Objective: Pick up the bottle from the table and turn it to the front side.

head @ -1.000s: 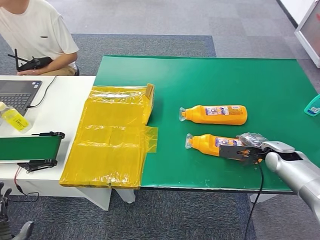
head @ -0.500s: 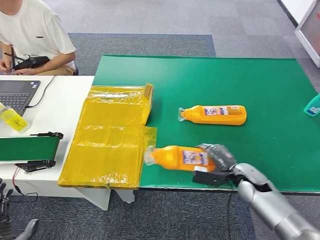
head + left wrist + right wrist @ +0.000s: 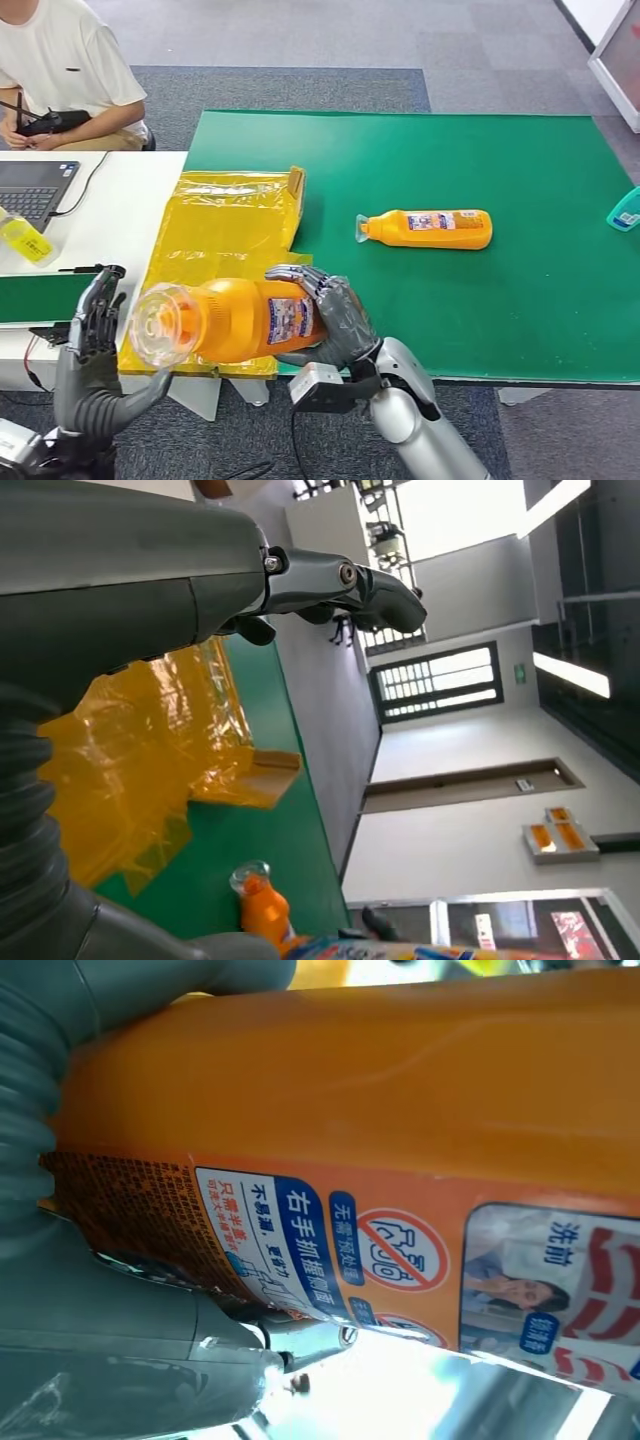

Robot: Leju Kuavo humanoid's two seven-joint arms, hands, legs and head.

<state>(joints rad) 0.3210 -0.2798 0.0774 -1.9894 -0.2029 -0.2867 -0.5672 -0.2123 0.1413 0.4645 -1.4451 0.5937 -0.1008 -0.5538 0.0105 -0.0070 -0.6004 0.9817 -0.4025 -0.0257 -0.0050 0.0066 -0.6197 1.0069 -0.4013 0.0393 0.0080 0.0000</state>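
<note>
Held bottle point(image 3: 241, 320): glossy orange plastic, clear cap, smooth printed label. Second bottle point(image 3: 427, 229): same finish. Table cover point(image 3: 490, 160): matt green. Yellow sheeting point(image 3: 215, 260): thin, shiny, crinkled film. Right hand point(image 3: 332, 320): dull grey metal. Floor point(image 3: 302, 40): grey carpet.

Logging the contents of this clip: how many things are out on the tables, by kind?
Orange bottles: 2, one held, one lying on the green table
Yellow-taped cardboard pieces: 1
Laptops: 1
Small yellow-labelled bottles: 1
Teal items at the edge: 1
Total: 6
</note>
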